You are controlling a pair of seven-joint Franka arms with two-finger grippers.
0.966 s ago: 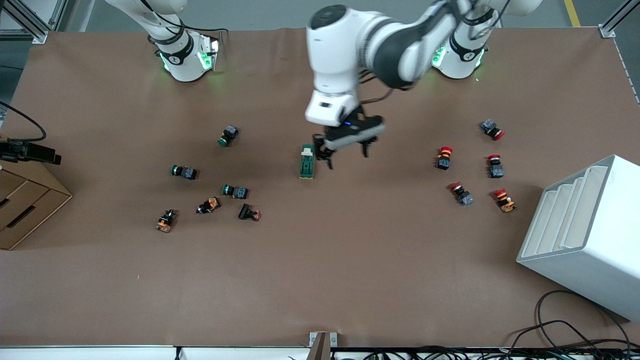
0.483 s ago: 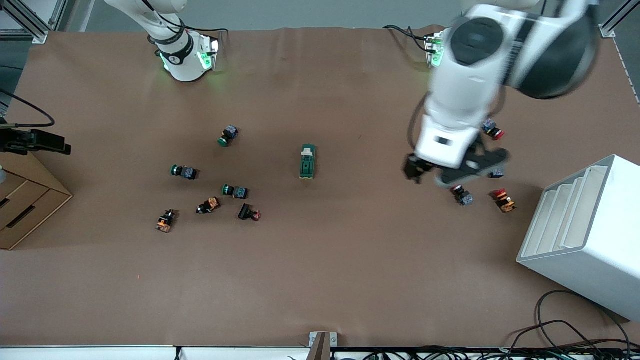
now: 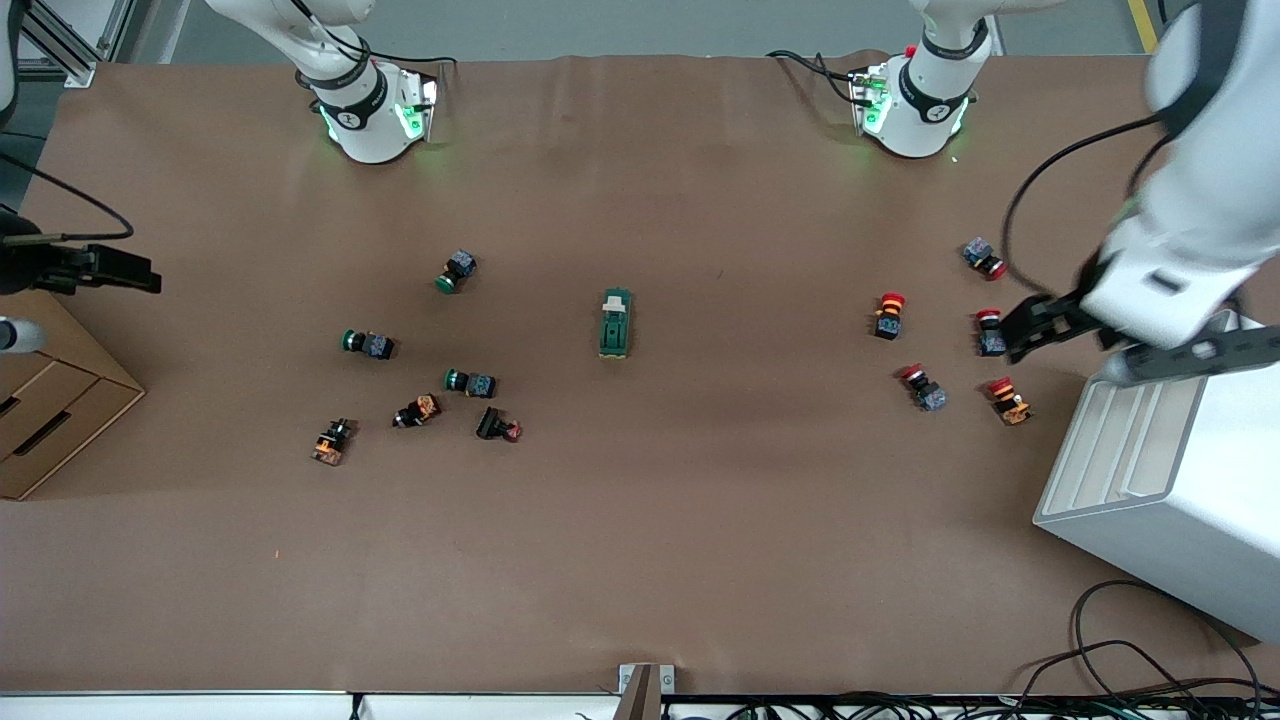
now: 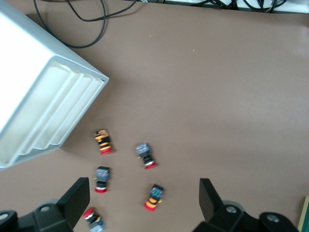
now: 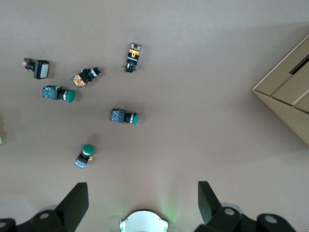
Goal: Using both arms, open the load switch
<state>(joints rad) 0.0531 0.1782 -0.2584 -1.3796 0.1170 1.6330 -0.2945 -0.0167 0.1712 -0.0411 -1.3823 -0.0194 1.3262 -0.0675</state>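
While flat, load switch (image 3: 614, 323) well apart from left claw (image 3: 1060, 330)

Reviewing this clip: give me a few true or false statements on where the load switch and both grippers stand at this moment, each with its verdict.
1. The load switch lies alone on the table, with no gripper touching it. True.
2. The left gripper holds the load switch. False: it is open and empty, over the red-capped push-buttons beside the white rack.
3. The right gripper is open. True.
4. The load switch sits among the green-capped push-buttons. False: it lies apart from them, about mid-table.
5. A cardboard box stands at the right arm's end of the table. True.
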